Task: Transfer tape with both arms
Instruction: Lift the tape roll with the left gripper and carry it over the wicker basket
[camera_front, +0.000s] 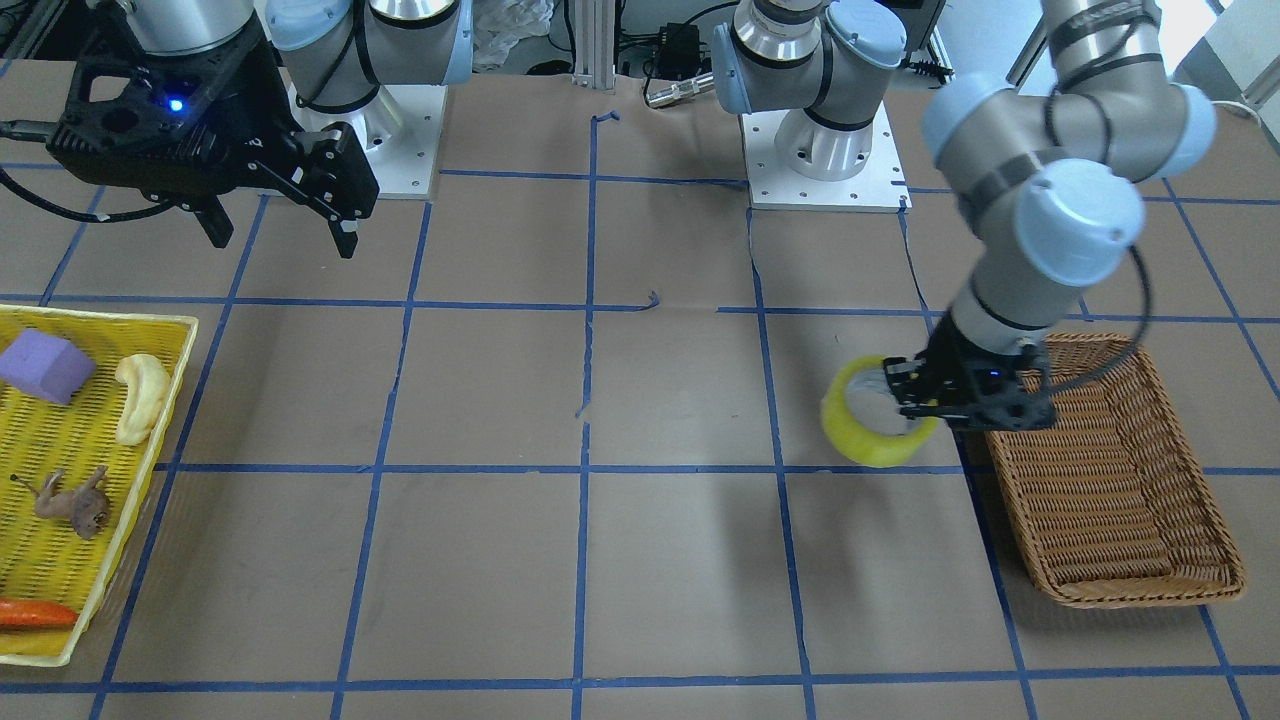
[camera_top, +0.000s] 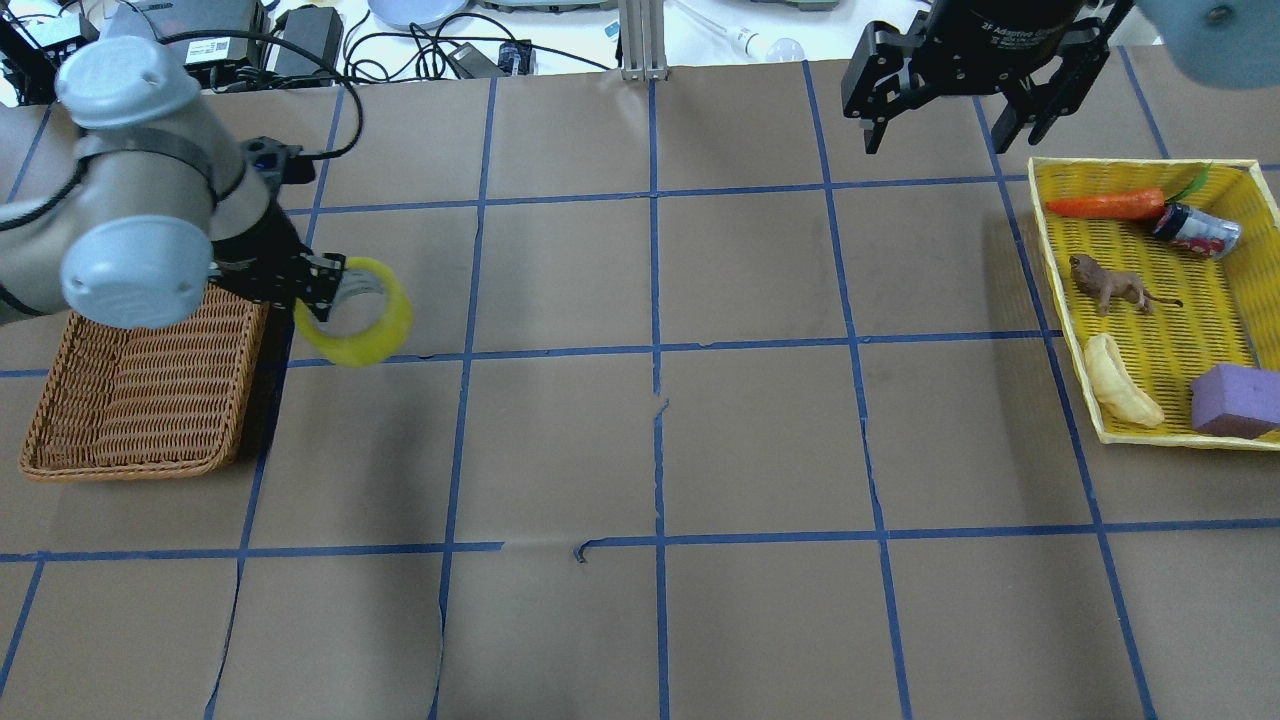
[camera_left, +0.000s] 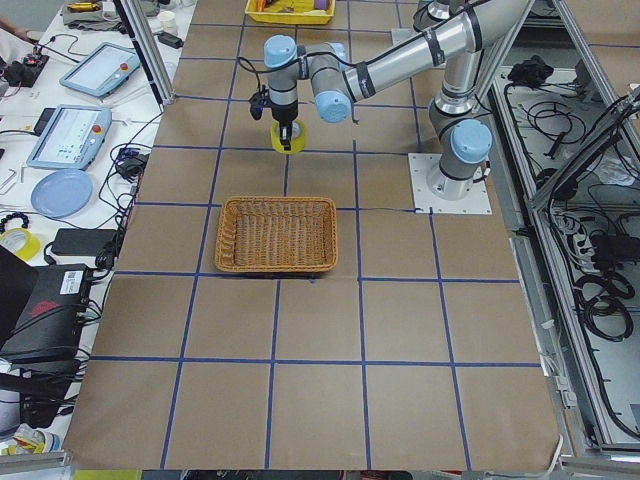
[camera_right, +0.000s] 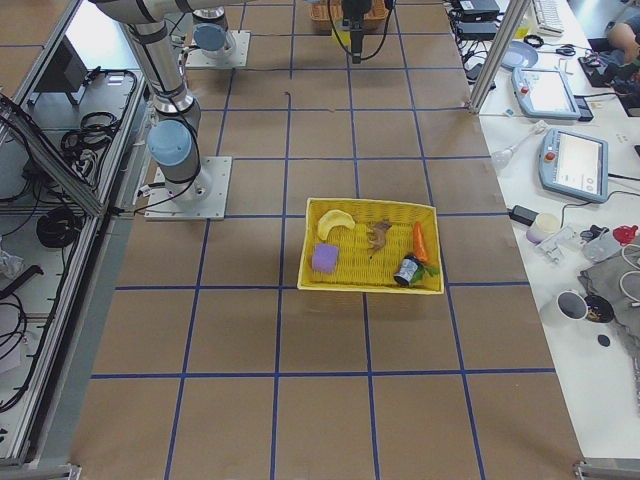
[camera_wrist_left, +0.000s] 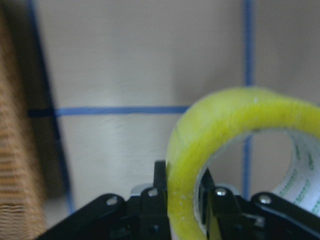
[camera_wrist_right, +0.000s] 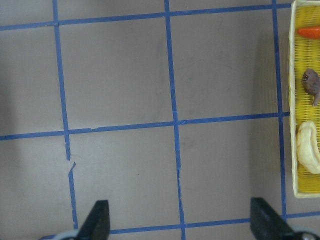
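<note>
The yellow-green tape roll is held in the air beside the wicker basket, tilted on edge. My left gripper is shut on the roll's wall, one finger inside the pale core and one outside, as the left wrist view shows with the tape filling its right side. The tape also shows in the front view with the left gripper, and small in the left exterior view. My right gripper hangs open and empty high over the far right of the table; its fingertips stand wide apart.
An empty brown wicker basket lies under my left arm. A yellow tray at the right holds a carrot, a can, a toy lion, a banana-like piece and a purple block. Blue tape lines grid the brown table.
</note>
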